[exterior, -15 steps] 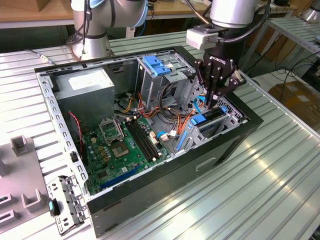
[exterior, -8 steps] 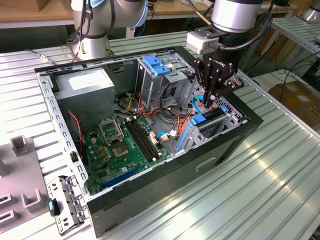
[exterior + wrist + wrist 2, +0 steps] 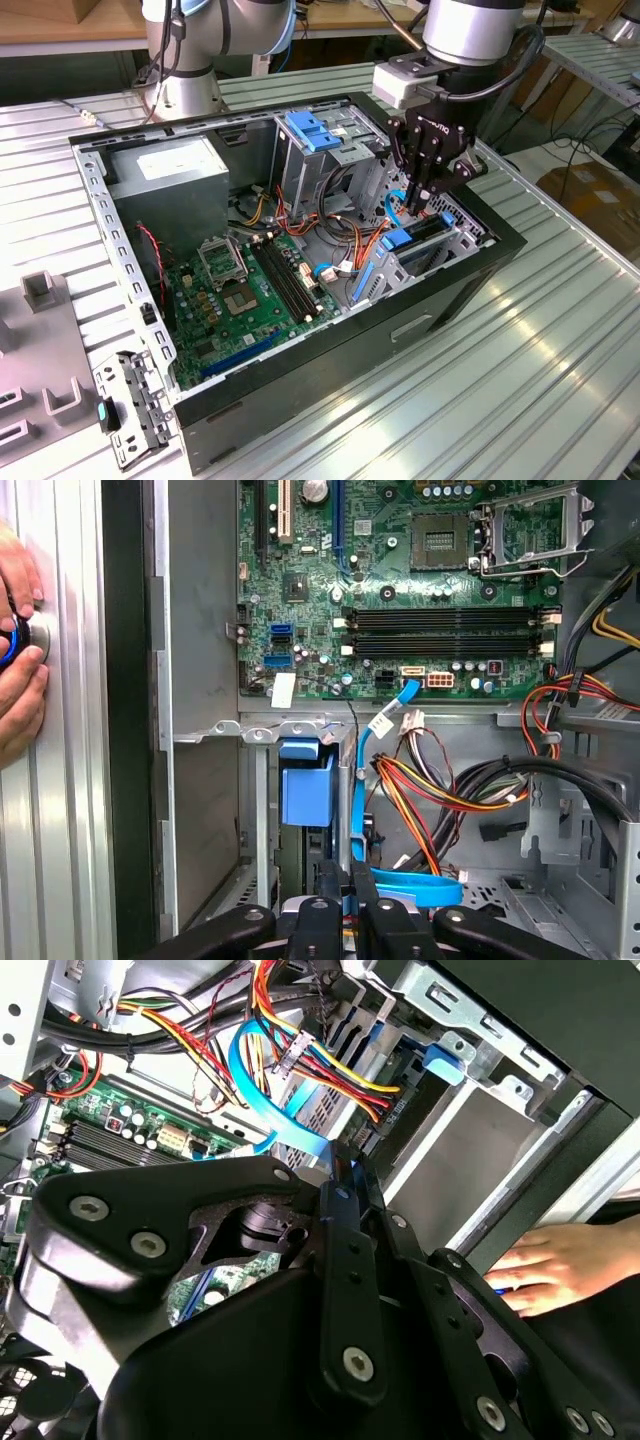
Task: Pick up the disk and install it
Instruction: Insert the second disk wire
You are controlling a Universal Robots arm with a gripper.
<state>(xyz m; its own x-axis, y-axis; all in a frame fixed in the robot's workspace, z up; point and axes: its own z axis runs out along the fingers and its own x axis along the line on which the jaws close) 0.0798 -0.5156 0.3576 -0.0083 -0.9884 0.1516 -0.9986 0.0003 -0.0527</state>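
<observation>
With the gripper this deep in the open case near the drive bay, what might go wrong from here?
Two risks, both judgement calls. The gripper sits beside the loose blue cable and the orange and yellow wires; further motion might snag them. A person's hand rests just outside the case wall, near the arm; a sideways move could reach it.

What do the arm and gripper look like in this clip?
The arm is silver-grey and rounded, with blue joint caps at its base and a black cable looping beside the wrist. A light grey block sits under the wrist. The gripper is matte black, built of linked bars joined by silver screws, with small white lettering.
</observation>
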